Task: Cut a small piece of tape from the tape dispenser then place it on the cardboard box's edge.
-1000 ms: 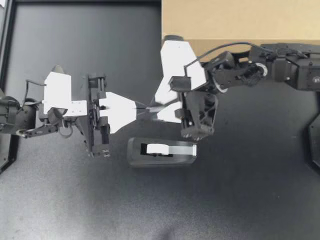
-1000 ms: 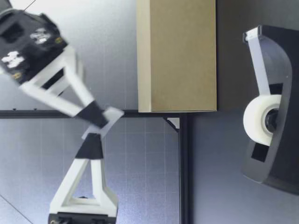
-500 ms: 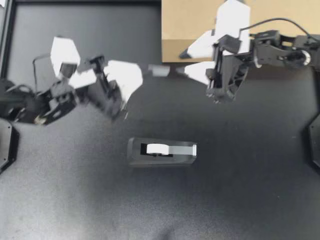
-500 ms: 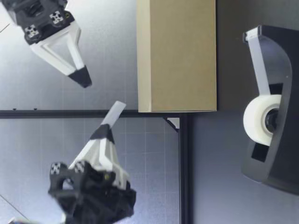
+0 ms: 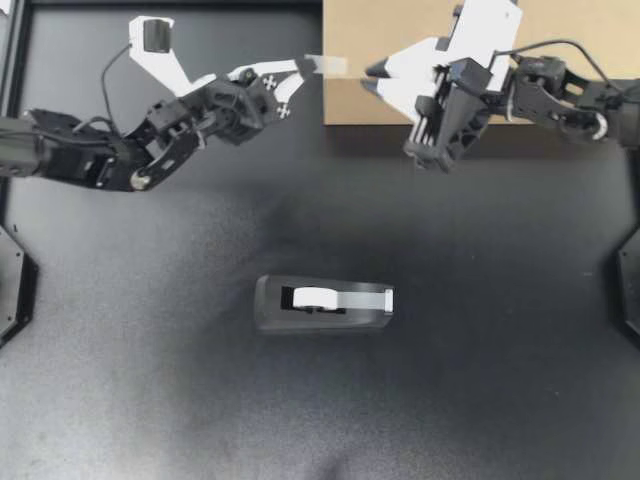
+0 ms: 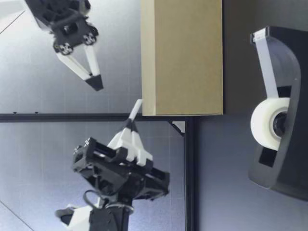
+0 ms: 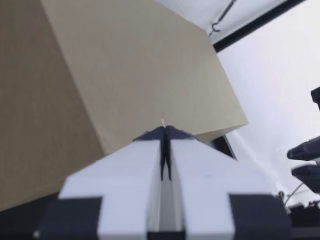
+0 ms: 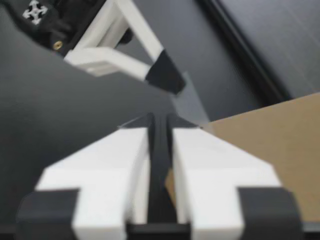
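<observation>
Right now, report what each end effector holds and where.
My left end effector pinches the small translucent tape strip by one end, the other end free; right end effector, partly open, holds nothing.

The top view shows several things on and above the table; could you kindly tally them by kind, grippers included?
Cardboard box: 1
Tape dispenser: 1
Piece of tape: 1
Grippers: 2, my left gripper shut on the tape, and my right gripper
Total: 5
</observation>
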Robot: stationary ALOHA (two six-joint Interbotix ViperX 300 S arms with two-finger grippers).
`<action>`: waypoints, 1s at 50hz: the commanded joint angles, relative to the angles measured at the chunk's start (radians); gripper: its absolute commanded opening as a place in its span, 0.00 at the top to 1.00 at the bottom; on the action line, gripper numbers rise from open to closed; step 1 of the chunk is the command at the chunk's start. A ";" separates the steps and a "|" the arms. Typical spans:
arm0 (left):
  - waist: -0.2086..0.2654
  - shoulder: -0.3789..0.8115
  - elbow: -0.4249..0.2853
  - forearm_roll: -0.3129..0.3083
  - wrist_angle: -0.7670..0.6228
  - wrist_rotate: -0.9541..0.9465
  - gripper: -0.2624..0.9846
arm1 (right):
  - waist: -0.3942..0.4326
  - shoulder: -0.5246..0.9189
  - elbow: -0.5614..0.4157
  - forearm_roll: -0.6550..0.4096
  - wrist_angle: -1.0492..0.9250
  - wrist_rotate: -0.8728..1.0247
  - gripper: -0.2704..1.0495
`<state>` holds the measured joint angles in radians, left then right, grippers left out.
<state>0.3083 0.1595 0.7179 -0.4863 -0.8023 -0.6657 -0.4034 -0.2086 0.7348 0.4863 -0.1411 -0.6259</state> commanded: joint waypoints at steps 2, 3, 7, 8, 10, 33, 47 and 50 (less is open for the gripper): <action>0.014 0.005 -0.031 0.008 -0.005 -0.021 0.87 | -0.018 0.015 -0.012 -0.006 -0.054 0.000 0.81; 0.014 0.008 -0.031 0.008 -0.005 -0.025 0.87 | -0.020 0.018 -0.012 -0.008 -0.058 0.000 0.82; 0.020 0.018 -0.031 0.008 -0.009 -0.026 0.87 | -0.028 0.040 -0.014 -0.015 -0.075 -0.002 0.86; 0.020 0.020 -0.031 0.008 -0.011 -0.026 0.87 | -0.029 0.044 -0.015 -0.017 -0.077 -0.002 0.87; 0.021 0.021 -0.034 0.006 -0.012 -0.028 0.87 | -0.031 0.057 -0.018 -0.018 -0.080 -0.002 0.88; 0.028 0.054 -0.034 -0.009 -0.005 -0.029 0.87 | -0.040 0.184 -0.087 -0.020 -0.080 -0.002 0.88; 0.040 0.061 -0.026 -0.011 -0.005 -0.029 0.87 | -0.057 0.242 -0.110 -0.018 -0.074 -0.002 0.88; 0.040 0.063 -0.026 -0.011 -0.005 -0.029 0.87 | -0.058 0.258 -0.117 -0.020 -0.072 -0.002 0.88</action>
<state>0.3405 0.2347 0.7026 -0.4985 -0.8023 -0.6980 -0.4510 0.0506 0.6458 0.4679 -0.2102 -0.6274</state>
